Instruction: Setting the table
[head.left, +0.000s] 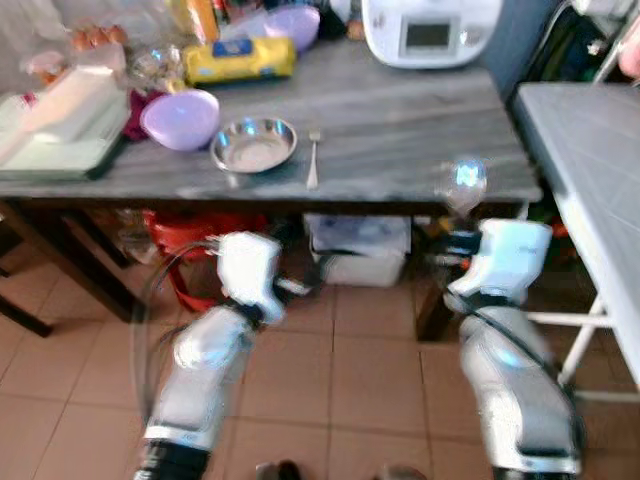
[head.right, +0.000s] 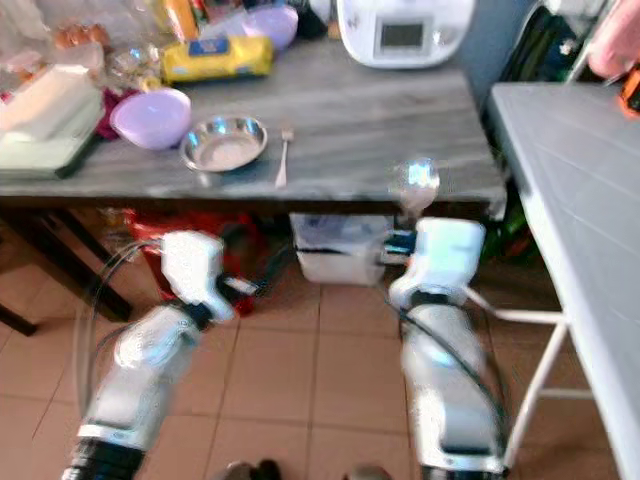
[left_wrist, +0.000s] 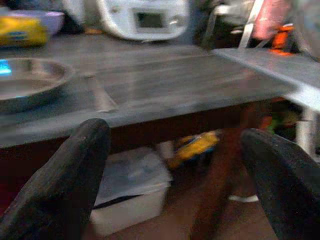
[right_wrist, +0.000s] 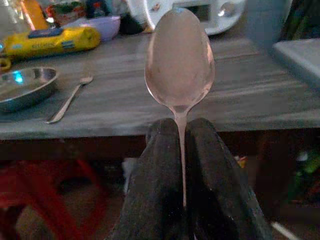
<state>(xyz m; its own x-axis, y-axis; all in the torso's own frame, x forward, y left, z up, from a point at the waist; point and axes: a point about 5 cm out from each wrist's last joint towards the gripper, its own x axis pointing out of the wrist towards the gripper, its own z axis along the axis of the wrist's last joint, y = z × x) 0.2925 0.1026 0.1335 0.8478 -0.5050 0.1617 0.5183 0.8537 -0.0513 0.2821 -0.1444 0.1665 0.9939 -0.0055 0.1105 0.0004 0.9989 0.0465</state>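
Near the bench (head.left: 400, 150) edge, your right hand (right_wrist: 181, 150) pinches a spoon (right_wrist: 180, 60) upright by its handle, bowl raised, likely for placement beside the steel bowl (head.left: 253, 144) and fork (head.left: 313, 160). Your left hand (left_wrist: 175, 165) hangs spread, empty.

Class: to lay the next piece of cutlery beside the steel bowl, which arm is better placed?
Right, probably: the right gripper already pinches a spoon; the open left gripper holds nothing.
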